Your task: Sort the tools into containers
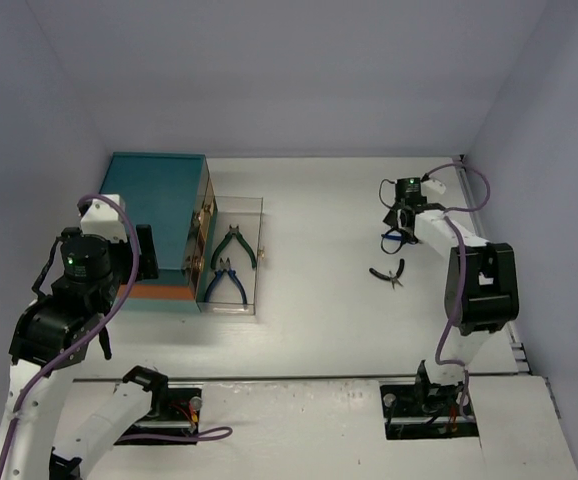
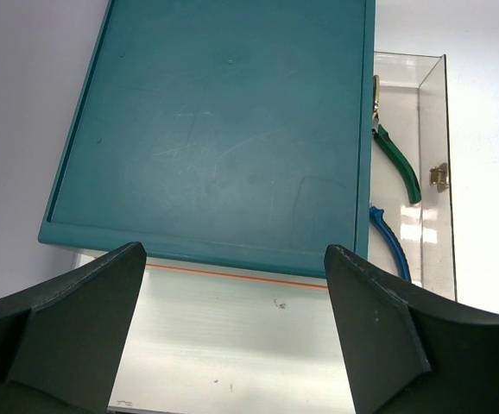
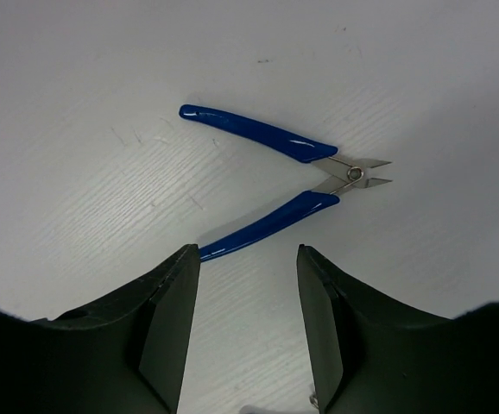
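The teal chest (image 1: 154, 222) with an orange band stands at the left. One clear drawer (image 1: 257, 215) is pulled out to its right and holds green-handled pliers (image 1: 237, 245) and blue-handled pliers (image 1: 227, 283). My left gripper (image 1: 97, 275) hangs open and empty above the chest's near edge; in the left wrist view (image 2: 232, 250) it looks down on the chest top (image 2: 215, 129), with the drawer (image 2: 432, 103) at the right. My right gripper (image 1: 401, 220) is open and empty just above blue-handled cutters (image 1: 394, 240); in the right wrist view (image 3: 248, 254) the cutters (image 3: 258, 131) lie flat ahead of the fingertips.
Small dark pliers (image 1: 389, 273) lie on the table near the right arm. The drawer's brass knob (image 2: 439, 175) faces right. White walls close off the table at the back and on both sides.
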{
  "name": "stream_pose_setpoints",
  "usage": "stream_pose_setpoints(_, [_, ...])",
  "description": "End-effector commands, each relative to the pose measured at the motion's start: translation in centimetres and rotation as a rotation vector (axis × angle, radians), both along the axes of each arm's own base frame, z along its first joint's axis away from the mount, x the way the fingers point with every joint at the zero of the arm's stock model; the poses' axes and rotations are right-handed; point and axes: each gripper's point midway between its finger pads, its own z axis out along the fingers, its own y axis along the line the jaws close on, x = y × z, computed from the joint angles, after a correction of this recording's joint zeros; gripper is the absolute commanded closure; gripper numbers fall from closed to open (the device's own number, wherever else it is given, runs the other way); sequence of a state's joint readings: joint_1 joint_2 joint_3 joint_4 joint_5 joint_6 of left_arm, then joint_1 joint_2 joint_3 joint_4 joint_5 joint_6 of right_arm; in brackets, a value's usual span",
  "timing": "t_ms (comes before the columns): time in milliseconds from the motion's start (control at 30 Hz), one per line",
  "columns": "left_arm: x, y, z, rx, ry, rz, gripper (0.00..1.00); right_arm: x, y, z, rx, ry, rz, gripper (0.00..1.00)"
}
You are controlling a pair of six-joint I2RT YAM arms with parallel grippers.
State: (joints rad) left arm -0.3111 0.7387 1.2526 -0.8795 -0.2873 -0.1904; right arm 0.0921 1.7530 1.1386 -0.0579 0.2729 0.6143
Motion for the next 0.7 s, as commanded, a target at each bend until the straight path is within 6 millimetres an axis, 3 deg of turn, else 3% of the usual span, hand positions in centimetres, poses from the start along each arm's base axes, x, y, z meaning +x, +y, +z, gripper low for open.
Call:
stream_pose_setpoints(0, [0.6, -0.1, 1.2, -0.032, -0.045, 0.013, 0.19, 1.1, -0.3, -1.3, 0.039, 0.008, -0.117, 0.55])
stream_pose_setpoints(333, [0.4, 0.1, 0.8, -0.017, -0.039, 0.017, 0.19, 1.4, -1.3, -3.9, 0.025, 0.045, -0.212, 0.59])
stream_pose_setpoints(500, [0.5, 0.1, 0.6, -0.005, -0.031, 0.015, 0.19, 0.4, -1.4, -5.5, 0.024, 0.098, -0.21, 0.6])
stream_pose_setpoints(567, [0.6, 0.2, 0.5, 0.0, -0.028, 0.015, 0.19, -0.3, -1.4, -6.0, 0.021, 0.118, -0.207, 0.66])
stream_pose_setpoints(667, [0.6, 0.2, 0.6, 0.0, -0.03, 0.015, 0.19, -0.8, -0.9, -6.0, 0.016, 0.127, -0.181, 0.88])
